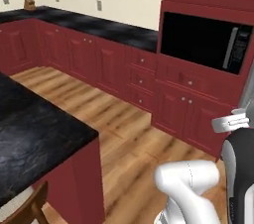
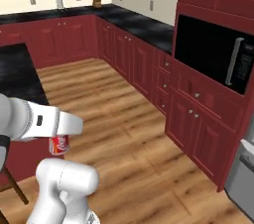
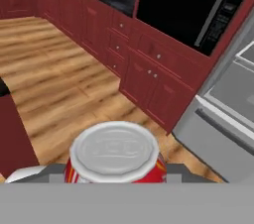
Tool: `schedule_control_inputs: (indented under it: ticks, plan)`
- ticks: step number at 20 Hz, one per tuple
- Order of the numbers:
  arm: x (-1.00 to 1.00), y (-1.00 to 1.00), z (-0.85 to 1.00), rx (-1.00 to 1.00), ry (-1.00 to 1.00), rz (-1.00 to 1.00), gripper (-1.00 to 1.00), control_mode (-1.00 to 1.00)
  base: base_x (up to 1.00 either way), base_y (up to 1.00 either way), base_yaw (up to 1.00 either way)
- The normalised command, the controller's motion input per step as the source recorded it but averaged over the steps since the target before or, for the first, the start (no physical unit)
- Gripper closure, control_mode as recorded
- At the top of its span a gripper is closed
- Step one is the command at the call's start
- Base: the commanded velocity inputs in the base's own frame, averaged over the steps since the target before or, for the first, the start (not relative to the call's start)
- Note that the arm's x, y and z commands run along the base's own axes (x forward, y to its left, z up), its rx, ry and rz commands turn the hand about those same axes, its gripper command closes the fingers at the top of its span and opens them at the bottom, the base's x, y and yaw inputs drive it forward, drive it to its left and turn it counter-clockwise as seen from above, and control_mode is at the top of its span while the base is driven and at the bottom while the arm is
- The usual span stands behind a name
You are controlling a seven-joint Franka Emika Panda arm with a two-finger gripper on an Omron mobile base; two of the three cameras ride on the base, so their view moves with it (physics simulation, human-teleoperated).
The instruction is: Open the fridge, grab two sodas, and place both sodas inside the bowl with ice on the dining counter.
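The arm (image 1: 191,183) is showing as glossy white, rounded segments — fat, tube-like links joined by smooth bulging elbows. A dark, near-black joint section (image 1: 241,168) is sitting beside the white shell, capped by a pale grey bracket. Faint dotted seam lines are running along the white casing — small dark marks too.

A home kitchen, rendered. Dark red cabinets (image 1: 99,64) run along cream walls under a glossy black counter (image 1: 94,25). At the right end of that counter, a black microwave (image 1: 206,42) is built into a tall cabinet. A knife block (image 1: 30,3) stands near the counter's inside corner. Opposite the counter, across a wood plank floor (image 2: 119,124), stands a black-topped island (image 1: 34,139).
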Motion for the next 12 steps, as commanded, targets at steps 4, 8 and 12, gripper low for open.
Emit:
schedule_control_inputs:
  ticks: [4,8,12]
  plan:
    - [0.0,0.0,0.0,0.0,0.0,0.0,1.0,1.0,-0.38,0.04,0.43]
    - [0.0,0.0,0.0,0.0,0.0,0.0,1.0,1.0,-0.37,0.17,0.43]
    - [0.0,0.0,0.0,0.0,0.0,0.0,1.0,1.0,-0.39,0.43,0.39]
